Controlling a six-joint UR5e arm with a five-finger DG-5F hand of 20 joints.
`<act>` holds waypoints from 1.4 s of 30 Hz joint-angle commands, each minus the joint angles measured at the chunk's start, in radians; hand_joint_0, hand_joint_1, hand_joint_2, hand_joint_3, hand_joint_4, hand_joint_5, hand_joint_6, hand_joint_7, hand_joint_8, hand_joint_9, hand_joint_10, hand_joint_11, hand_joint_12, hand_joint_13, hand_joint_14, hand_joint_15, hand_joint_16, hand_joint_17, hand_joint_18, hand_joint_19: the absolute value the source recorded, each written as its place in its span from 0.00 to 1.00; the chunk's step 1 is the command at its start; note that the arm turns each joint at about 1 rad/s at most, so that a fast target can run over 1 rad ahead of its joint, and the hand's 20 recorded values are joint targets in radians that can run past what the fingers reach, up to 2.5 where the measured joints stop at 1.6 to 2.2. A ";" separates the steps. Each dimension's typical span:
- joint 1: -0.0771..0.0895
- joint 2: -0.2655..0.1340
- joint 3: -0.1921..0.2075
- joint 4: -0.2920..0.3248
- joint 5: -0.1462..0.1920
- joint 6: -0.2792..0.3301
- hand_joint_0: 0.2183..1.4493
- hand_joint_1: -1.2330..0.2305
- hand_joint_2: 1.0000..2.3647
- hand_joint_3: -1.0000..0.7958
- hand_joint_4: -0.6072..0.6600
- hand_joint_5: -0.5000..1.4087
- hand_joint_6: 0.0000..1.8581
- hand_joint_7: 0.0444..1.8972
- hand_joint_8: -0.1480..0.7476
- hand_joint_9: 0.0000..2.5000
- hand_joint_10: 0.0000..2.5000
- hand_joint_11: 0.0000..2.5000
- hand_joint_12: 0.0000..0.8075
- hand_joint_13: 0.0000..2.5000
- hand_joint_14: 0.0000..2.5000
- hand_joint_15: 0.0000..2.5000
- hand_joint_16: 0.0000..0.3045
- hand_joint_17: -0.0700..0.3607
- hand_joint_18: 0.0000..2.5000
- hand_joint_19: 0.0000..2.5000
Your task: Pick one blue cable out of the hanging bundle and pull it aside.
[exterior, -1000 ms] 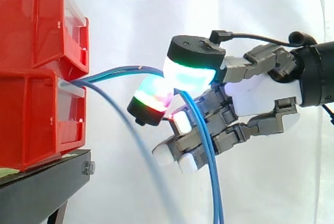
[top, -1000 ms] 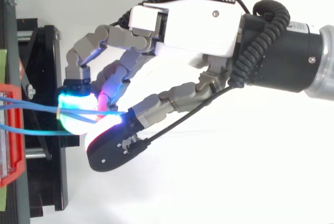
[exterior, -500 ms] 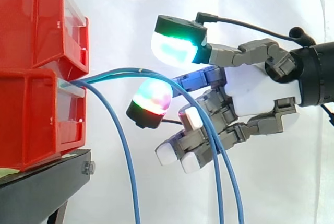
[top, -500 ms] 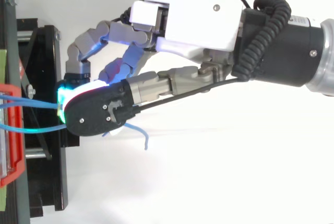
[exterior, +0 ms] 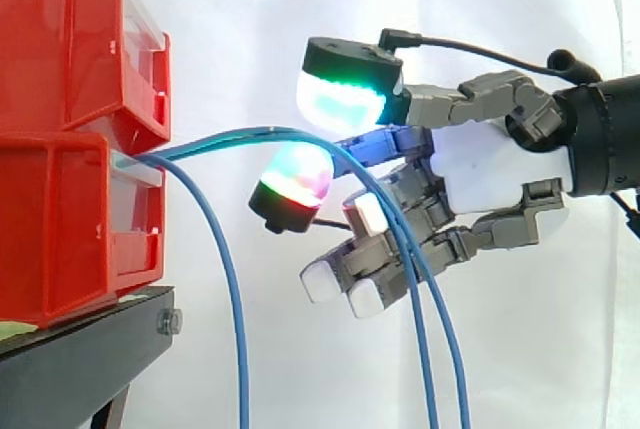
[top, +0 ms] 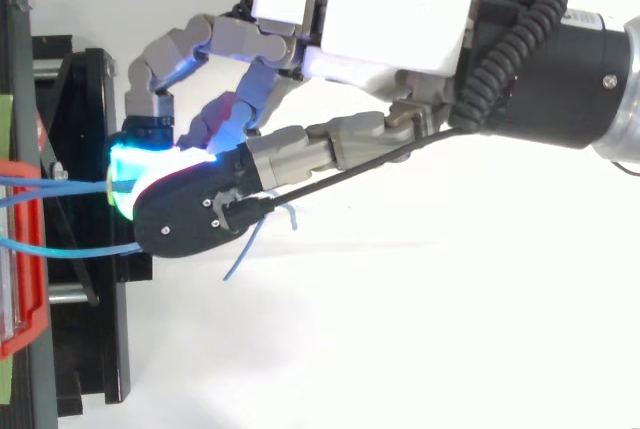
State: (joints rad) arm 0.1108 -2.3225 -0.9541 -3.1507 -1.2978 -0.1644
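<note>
Blue cables point(exterior: 265, 132) come out of the lower red bin point(exterior: 60, 229) and arc to the right. One cable point(exterior: 232, 299) hangs straight down close to the bins. Two others run through the gap between the green-glowing thumb pad point(exterior: 345, 97) and a red-green fingertip point(exterior: 296, 181), then drop past the lower fingers. My hand point(exterior: 490, 164) is open, with the thumb raised clear of the cables. In the top view the hand point(top: 380, 19) reaches left toward the bin, and the cables point(top: 70, 247) lead under the thumb.
A second red bin point(exterior: 70, 39) is stacked on the lower one, both on a black stand point(exterior: 90, 349) at the left. A white curtain point(exterior: 520, 349) hangs behind. Loose cable ends point(top: 245, 249) dangle below the thumb in the top view.
The thumb has lifted off the fingertip it was pressed against, freeing the pinched cables. One cable swung back left to hang near the bins. The hand shifted slightly.
</note>
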 commanded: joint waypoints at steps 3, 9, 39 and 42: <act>-0.002 0.000 0.000 0.001 -0.002 -0.001 0.29 0.40 0.01 0.42 0.49 0.22 0.45 0.53 0.42 0.46 0.01 0.22 0.32 0.31 0.01 0.17 0.14 0.39 0.26 0.21; -0.003 0.000 0.000 0.001 -0.008 -0.001 0.29 0.34 0.01 0.47 0.48 0.21 0.49 0.46 0.44 0.44 0.01 0.23 0.34 0.31 0.01 0.17 0.15 0.41 0.27 0.20; -0.014 0.002 0.000 -0.005 -0.032 -0.004 0.25 0.56 0.00 0.28 0.51 0.21 0.45 0.45 0.44 0.46 0.01 0.23 0.34 0.32 0.01 0.17 0.15 0.40 0.26 0.21; -0.014 0.002 0.000 -0.005 -0.032 -0.004 0.29 0.48 0.01 0.34 0.50 0.21 0.45 0.49 0.44 0.45 0.01 0.23 0.33 0.33 0.01 0.18 0.15 0.39 0.26 0.22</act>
State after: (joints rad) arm 0.0968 -2.3211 -0.9541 -3.1554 -1.3299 -0.1687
